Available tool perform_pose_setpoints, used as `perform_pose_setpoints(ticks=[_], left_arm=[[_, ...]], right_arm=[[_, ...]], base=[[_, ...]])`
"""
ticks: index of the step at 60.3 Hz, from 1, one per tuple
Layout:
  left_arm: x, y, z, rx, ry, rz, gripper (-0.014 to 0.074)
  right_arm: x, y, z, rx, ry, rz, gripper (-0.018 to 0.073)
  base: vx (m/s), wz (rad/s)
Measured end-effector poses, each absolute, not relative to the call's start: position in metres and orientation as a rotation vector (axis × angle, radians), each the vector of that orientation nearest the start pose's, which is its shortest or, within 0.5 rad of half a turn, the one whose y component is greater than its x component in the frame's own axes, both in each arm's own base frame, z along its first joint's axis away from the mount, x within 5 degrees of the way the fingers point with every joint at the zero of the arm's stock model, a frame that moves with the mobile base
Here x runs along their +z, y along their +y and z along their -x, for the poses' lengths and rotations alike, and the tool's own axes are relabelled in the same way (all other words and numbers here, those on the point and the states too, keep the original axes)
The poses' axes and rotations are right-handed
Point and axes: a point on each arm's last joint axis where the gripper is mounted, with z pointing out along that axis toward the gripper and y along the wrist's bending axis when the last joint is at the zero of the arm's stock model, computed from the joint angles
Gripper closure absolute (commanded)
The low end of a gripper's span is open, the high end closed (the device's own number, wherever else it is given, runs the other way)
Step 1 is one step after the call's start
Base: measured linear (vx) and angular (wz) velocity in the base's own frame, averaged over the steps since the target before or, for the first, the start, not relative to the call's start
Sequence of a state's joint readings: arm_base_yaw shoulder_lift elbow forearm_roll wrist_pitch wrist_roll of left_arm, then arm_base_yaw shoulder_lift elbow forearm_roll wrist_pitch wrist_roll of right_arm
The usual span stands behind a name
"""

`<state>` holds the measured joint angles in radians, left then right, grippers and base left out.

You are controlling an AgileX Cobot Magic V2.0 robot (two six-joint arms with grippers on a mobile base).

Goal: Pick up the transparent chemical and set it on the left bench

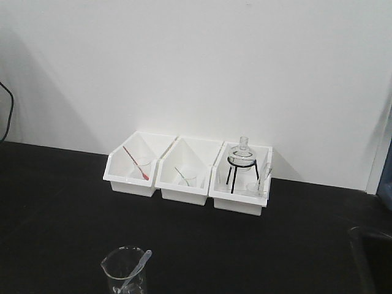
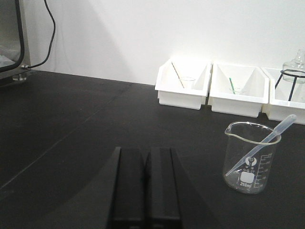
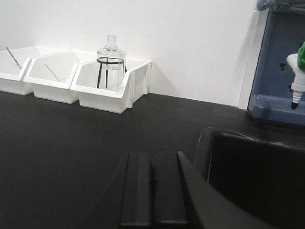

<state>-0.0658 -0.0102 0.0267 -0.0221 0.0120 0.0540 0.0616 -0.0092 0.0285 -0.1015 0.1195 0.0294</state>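
Observation:
The transparent chemical, a clear dropper pipette (image 2: pixel 267 140), leans bulb-up in a clear glass beaker (image 2: pixel 250 157) on the black bench (image 2: pixel 86 124). Both show at the front view's bottom edge, the pipette (image 1: pixel 136 269) inside the beaker (image 1: pixel 124 269). My left gripper (image 2: pixel 147 151) is shut and empty, low over the bench, left of the beaker. My right gripper (image 3: pixel 152 164) is shut and empty, low over the bench beside a black sink. Neither gripper shows in the front view.
Three white bins (image 1: pixel 187 173) stand at the white wall: the left holds a red dropper (image 1: pixel 135 162), the middle a green-tipped one (image 1: pixel 182 176), the right a glass flask on a black tripod (image 1: pixel 242 160). A black sink (image 3: pixel 257 176) is at right, a blue unit (image 3: pixel 279 67) behind it.

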Motion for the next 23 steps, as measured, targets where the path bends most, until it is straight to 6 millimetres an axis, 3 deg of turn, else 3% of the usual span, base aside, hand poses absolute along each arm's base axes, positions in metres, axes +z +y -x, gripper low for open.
perform_pose_setpoints(ticks=[23], left_arm=[[0.2036,-0.0038,-0.0565,-0.027,1.51,-0.074,0.06]], right_arm=[[0.1932,0.0024,-0.0568,-0.017,1.62,0.098,0.0567]], base=[[0.0,0.0]])
